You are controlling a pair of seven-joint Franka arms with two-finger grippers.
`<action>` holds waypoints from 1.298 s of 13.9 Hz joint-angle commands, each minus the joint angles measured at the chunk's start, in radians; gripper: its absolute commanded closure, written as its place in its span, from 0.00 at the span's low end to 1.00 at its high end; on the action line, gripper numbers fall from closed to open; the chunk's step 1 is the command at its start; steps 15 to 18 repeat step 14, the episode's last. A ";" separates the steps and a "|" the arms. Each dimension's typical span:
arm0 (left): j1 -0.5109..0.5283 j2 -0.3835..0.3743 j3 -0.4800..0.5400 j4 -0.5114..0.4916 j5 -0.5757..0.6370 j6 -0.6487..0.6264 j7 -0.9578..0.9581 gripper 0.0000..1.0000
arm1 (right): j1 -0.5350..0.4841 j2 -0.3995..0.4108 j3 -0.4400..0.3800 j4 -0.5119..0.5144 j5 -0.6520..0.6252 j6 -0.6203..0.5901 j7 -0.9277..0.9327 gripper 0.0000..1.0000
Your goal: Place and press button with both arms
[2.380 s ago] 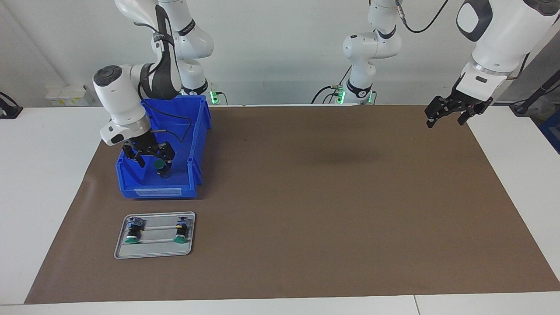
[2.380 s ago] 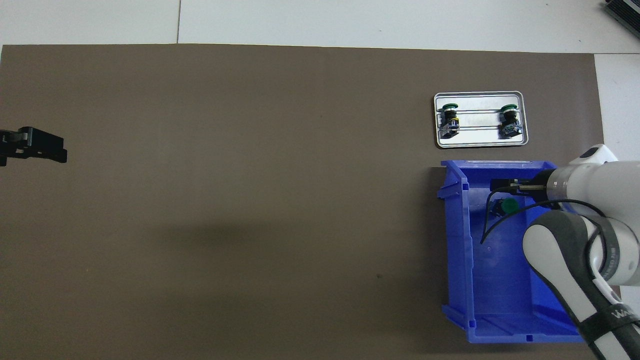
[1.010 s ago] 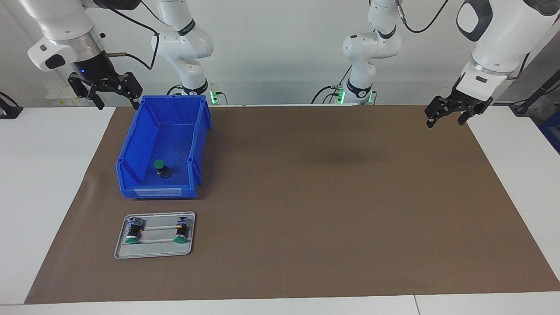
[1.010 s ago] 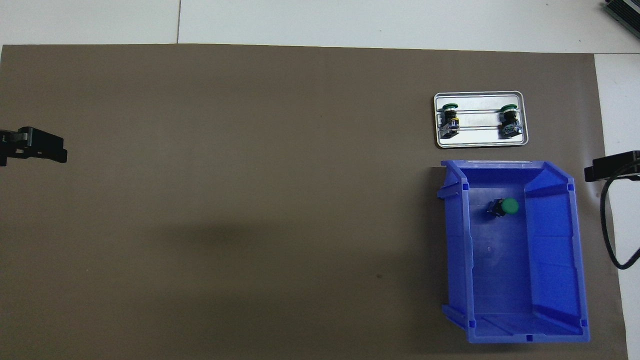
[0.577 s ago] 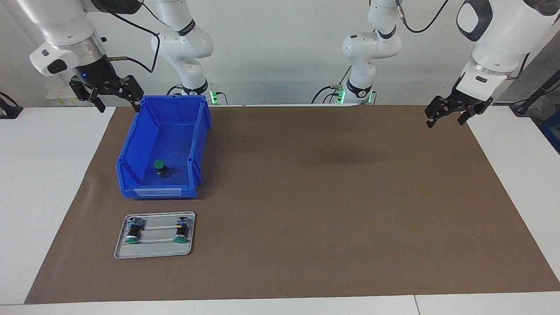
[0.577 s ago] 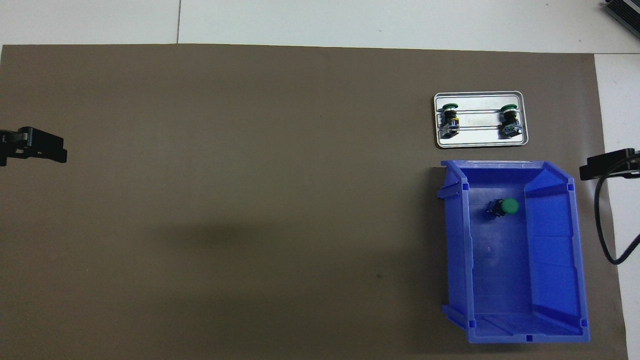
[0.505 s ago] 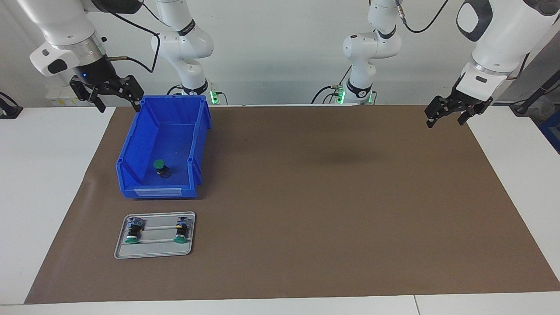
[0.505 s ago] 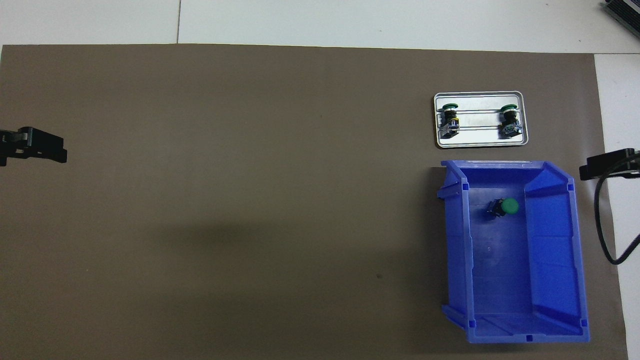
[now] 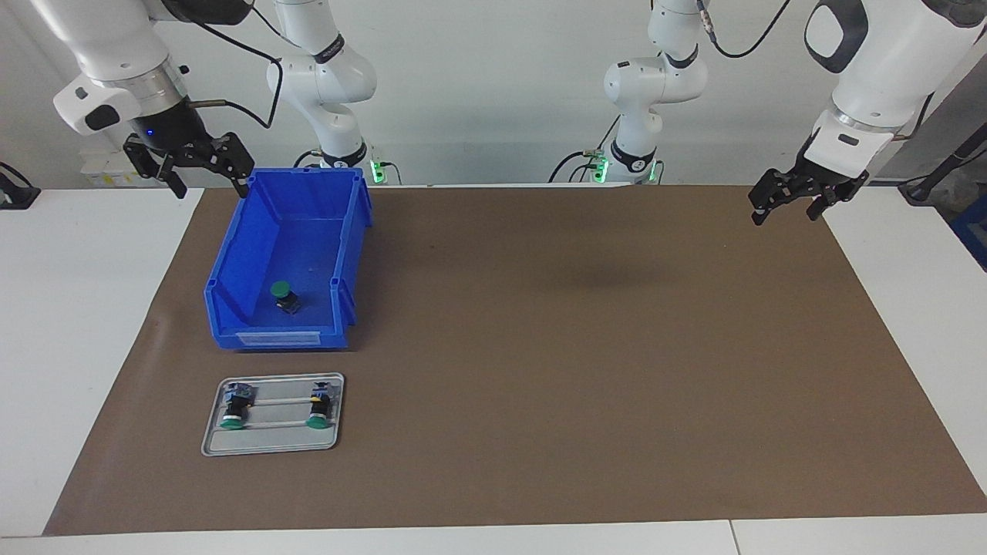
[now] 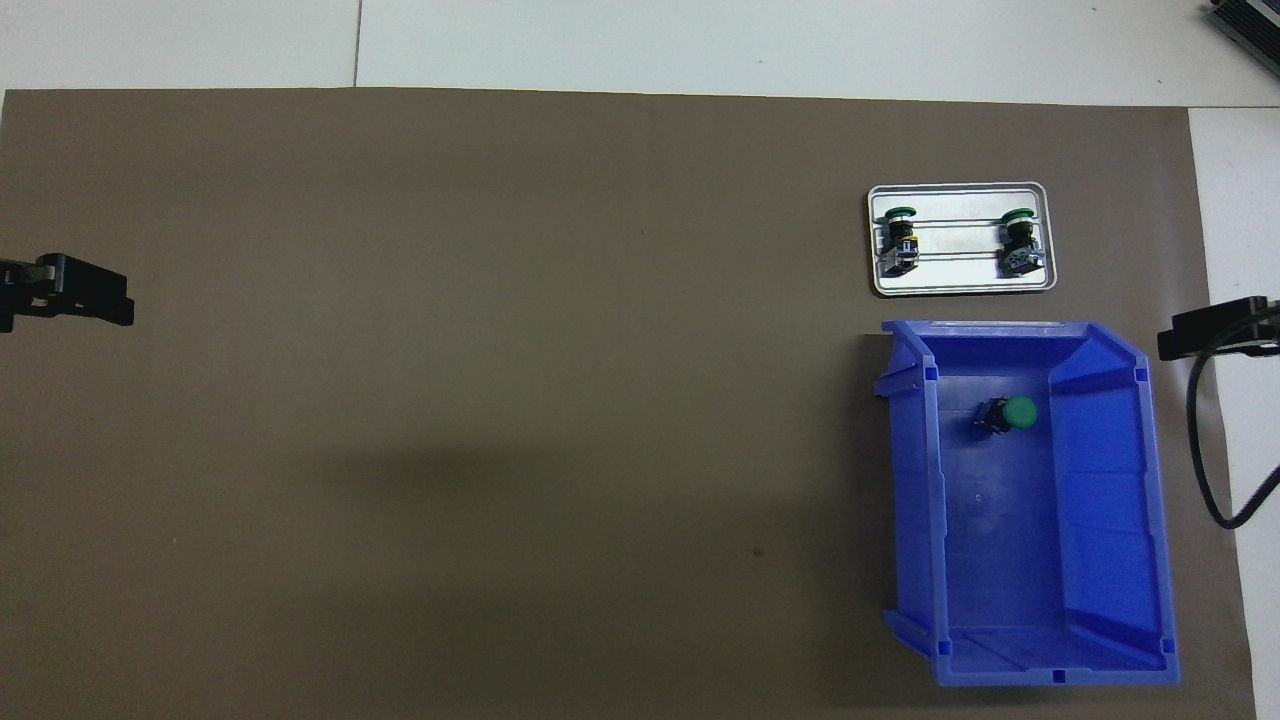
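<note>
Our right gripper (image 9: 207,174) had risen from the blue plastic bin (image 9: 254,327), jaws apart; left gripper (image 9: 785,206) waited, also apart. The green-capped black button (image 9: 284,296) lay tilted near the bin's open front edge, cap toward the right arm's end.

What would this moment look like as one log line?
right gripper: open, raised beside bin | left gripper: open, waiting | button: in bin | two buttons on tray

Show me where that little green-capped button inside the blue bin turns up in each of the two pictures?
Facing view: the button lies on the floor of the blue bin, at the picture's left, near the bin's end closest to the metal tray.
Overhead view: the button is at the picture's right, again toward the tray.
Shared landmark: the metal tray.
</note>
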 commanded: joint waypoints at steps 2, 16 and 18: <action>0.002 -0.030 -0.001 -0.034 0.003 0.006 -0.011 0.00 | -0.002 0.002 0.012 0.003 -0.032 -0.013 -0.015 0.00; 0.002 -0.029 -0.001 -0.034 0.004 0.006 -0.011 0.00 | -0.001 -0.001 0.017 0.004 -0.032 -0.030 0.036 0.00; 0.002 -0.029 -0.001 -0.034 0.004 0.006 -0.011 0.00 | -0.001 -0.001 0.017 0.004 -0.032 -0.030 0.036 0.00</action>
